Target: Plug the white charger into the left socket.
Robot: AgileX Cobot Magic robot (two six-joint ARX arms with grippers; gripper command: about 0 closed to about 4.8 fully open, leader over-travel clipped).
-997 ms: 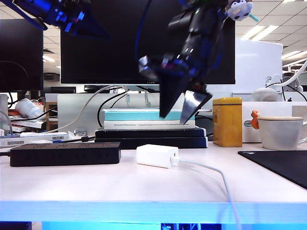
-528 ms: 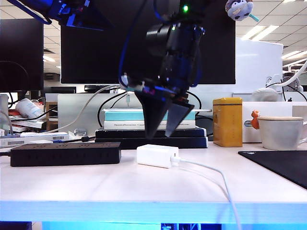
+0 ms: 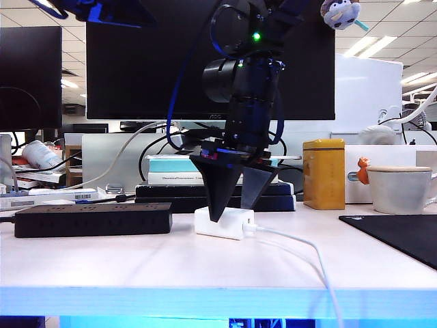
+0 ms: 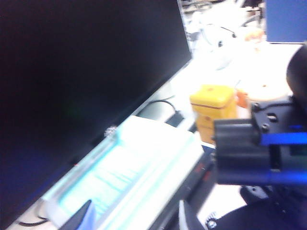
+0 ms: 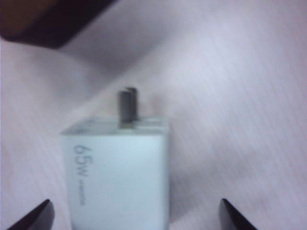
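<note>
A: Far left, on the bench (image 3: 102, 266)?
B: One long black power strip (image 3: 92, 219), lying flat, black cord leaving its left end. Its left socket cannot be made out from the exterior view.

A: Above it?
B: The left gripper (image 4: 136, 218), high at the upper left corner, well apart from everything on the bench. In the left wrist view its two fingertips stand apart with nothing between them; beyond them, a dark monitor (image 4: 86, 86), a pale stack of books (image 4: 129, 177) and a yellow tin (image 4: 213, 103).

A: Centre?
B: The white charger (image 3: 223, 222), lying on the bench just right of the power strip, not touching it. Metal prongs (image 5: 127, 105) point toward the strip; thin white cable (image 3: 300, 246) runs off right and over the front edge. The right gripper (image 3: 232, 199) hangs directly over it, pointing down, jaws wide apart, one on either side of the block, tips just at its top; contact cannot be told.

A: Right?
B: Yellow tin (image 3: 323, 173), beige cup (image 3: 400, 188), black mat (image 3: 399, 236).
</note>
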